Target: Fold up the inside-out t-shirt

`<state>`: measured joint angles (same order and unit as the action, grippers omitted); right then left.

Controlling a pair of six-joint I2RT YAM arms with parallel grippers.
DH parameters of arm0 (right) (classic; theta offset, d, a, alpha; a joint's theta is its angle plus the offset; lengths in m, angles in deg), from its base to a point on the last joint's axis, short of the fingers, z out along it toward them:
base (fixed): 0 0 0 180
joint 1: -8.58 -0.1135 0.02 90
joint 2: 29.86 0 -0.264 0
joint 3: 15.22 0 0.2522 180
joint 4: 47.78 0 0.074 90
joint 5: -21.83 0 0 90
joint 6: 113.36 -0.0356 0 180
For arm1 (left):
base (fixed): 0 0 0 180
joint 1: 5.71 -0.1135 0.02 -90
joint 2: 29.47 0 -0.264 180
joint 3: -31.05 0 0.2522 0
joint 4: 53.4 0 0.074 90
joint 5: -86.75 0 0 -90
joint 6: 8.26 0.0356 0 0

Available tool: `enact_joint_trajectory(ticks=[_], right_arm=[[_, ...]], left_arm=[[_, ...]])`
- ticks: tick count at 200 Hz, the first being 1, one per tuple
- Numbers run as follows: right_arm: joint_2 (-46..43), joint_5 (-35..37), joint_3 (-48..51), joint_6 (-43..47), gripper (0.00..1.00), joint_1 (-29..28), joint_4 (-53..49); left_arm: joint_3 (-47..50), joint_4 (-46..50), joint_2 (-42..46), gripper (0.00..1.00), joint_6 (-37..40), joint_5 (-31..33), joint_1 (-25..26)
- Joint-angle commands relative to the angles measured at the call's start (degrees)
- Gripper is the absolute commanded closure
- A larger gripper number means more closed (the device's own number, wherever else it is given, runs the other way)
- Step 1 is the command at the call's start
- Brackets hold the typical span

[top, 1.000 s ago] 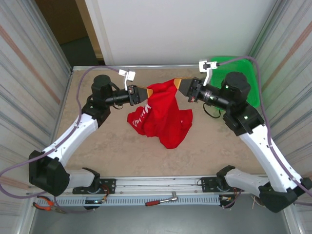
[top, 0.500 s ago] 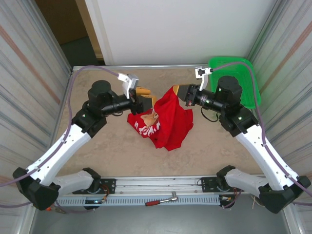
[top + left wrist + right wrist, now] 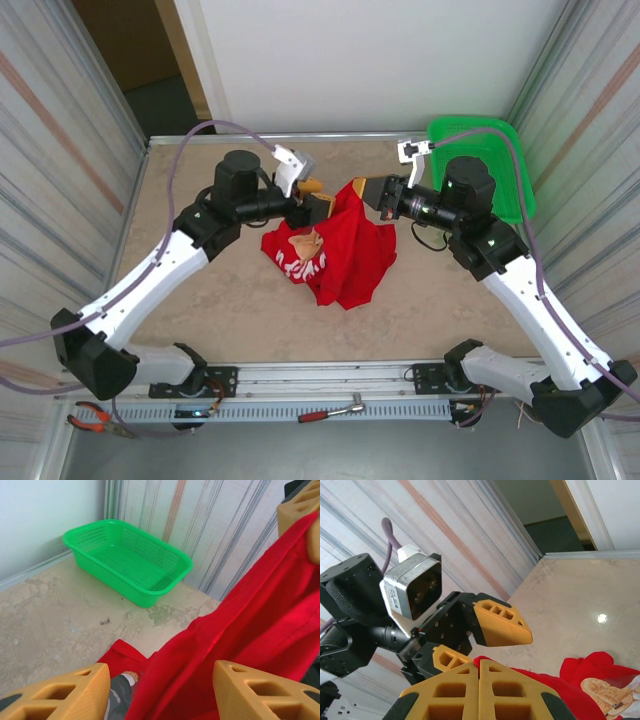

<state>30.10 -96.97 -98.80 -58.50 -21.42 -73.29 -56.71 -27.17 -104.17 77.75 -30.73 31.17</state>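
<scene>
Red shirt [image 3: 345, 255] is heaped mid surface [image 3: 200, 290], its 12 o'clock corner clamped in the right tool [image 3: 362, 189]; left tool [image 3: 318, 198] is apart around hanging cloth. Grabbing both layers there would just bunch it worse

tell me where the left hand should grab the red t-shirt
I'd take the raised upper edge of the t-shirt, just left of where the right hand pinches it, coming in level from the left. There the cloth hangs as a thin sheet the open left hand can straddle; lower down it lies bunched.
</scene>
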Motion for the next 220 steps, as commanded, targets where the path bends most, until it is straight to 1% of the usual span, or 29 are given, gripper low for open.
enact_joint_trajectory(ticks=[1, 21, 45, 82, 92, 104, 119, 128, 152, 165, 173, 194, 209, 210, 212, 220], right_arm=[[-0.2, -1.2, 0.2, 0.5, 1.00, -0.4, 1.4], [-0.1, -1.1, 0.2, 0.5, 1.00, -0.4, 1.6], [0.1, -1.1, 0.1, 0.5, 1.00, -0.4, 1.7], [0.4, -1.4, 0.1, 0.3, 1.00, -0.4, 2.1], [0.4, -1.4, 0.2, 0.3, 1.00, -0.4, 2.1], [0.5, -1.2, 0.3, 0.3, 1.00, -0.4, 2.0], [0.4, -0.6, 0.8, 0.3, 1.00, -0.3, 2.0], [0.6, -0.2, 1.2, 0.2, 1.00, -0.2, 2.1], [1.3, 0.2, 2.6, -0.4, 1.00, 1.3, 3.5], [2.2, 0.5, 3.3, -0.6, 1.00, 2.6, 4.3], [3.0, 0.9, 3.5, -0.8, 1.00, 3.4, 4.7], [5.7, 2.6, 2.7, -0.4, 1.00, 5.6, 4.8], [7.6, 2.9, 1.4, -0.3, 1.00, 7.1, 4.3], [7.6, 3.0, 1.3, -0.3, 1.00, 7.2, 4.2], [7.9, 3.0, 1.0, -0.4, 0.96, 7.4, 4.0], [8.3, 3.1, 0.1, -0.4, 0.78, 7.8, 2.9]], left_arm=[[-3.4, 0.2, -0.9, 0.46, 1.8, -2.4, 0.1], [-4.0, 0.0, -2.1, 0.49, 1.6, -4.4, 0.1], [-3.7, -0.9, -2.9, 0.52, 0.8, -6.6, 0.1], [-2.3, -2.2, -4.1, 0.56, -0.5, -8.1, 0.5], [-2.1, -2.6, -4.6, 0.59, -0.8, -8.3, 0.6], [-2.0, -3.2, -5.4, 0.69, -1.3, -8.9, 0.6], [-2.4, -3.9, -6.2, 0.89, -2.1, -10.3, 0.7], [-3.0, -3.8, -6.4, 1.00, -2.4, -11.0, 0.6], [-4.6, -2.7, -5.2, 1.00, -3.3, -11.9, 0.6], [-5.5, -2.9, -3.8, 1.00, -5.5, -13.1, 0.3], [-5.7, -4.3, -2.8, 1.00, -8.0, -14.6, -0.3], [-5.0, -12.2, -0.4, 1.00, -18.0, -18.7, -2.7], [-4.5, -17.9, 0.7, 1.00, -24.9, -20.0, -4.8], [-4.5, -18.3, 0.7, 1.00, -25.3, -20.1, -4.9], [-4.5, -18.8, 0.8, 1.00, -25.9, -20.2, -5.1], [-4.8, -19.9, 0.9, 1.00, -28.1, -20.4, -5.7]])
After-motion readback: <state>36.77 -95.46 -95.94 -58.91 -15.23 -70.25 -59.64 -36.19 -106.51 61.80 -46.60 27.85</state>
